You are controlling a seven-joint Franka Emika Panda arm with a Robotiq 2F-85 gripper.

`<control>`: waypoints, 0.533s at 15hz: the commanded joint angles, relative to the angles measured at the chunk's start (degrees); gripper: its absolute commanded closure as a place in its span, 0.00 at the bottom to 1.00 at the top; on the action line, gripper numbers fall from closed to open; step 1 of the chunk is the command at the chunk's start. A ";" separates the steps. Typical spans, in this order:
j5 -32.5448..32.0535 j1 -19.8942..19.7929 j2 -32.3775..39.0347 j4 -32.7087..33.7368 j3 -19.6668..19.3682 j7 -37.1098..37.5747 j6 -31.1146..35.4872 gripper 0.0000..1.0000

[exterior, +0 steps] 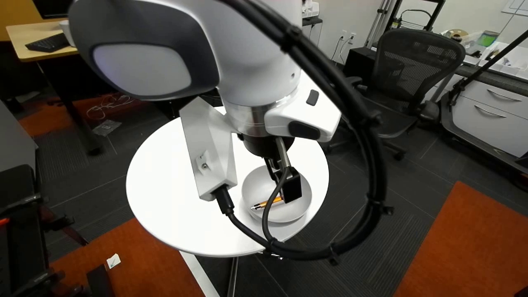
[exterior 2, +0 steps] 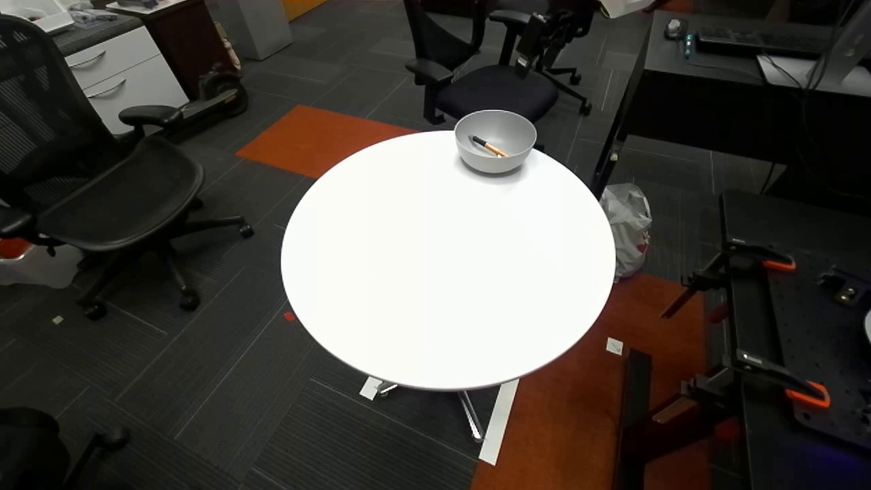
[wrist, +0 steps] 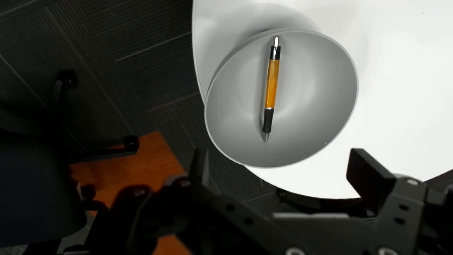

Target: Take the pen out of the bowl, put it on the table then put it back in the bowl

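Note:
The pen, orange with dark ends, lies inside the bowl. It also shows in both exterior views. In the wrist view its dark grip end points toward my gripper and its silver end is near the far rim. The grey-white bowl stands upright at the edge of the round white table; it also shows in both exterior views. My gripper is open and empty, its fingers wide apart. In an exterior view the gripper appears above the bowl, partly covering it.
The bowl sits close to the table's rim. A black cable loop hangs from the arm beside the table. A black mesh chair, another dark chair and a black bench with clamps stand around. A wooden desk is behind.

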 commanded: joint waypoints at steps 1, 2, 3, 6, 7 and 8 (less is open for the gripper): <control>-1.56 -2.28 -0.25 -0.07 2.39 1.14 0.20 0.00; -2.22 -1.83 0.21 0.27 1.87 2.60 0.75 0.00; -2.93 -1.75 1.20 1.35 1.88 3.04 0.82 0.00; -7.76 -0.78 4.46 4.62 1.01 8.60 0.46 0.00; -9.18 -0.71 5.65 5.87 0.93 10.08 -0.04 0.00; -10.40 -0.70 7.07 7.37 0.90 11.82 -0.51 0.00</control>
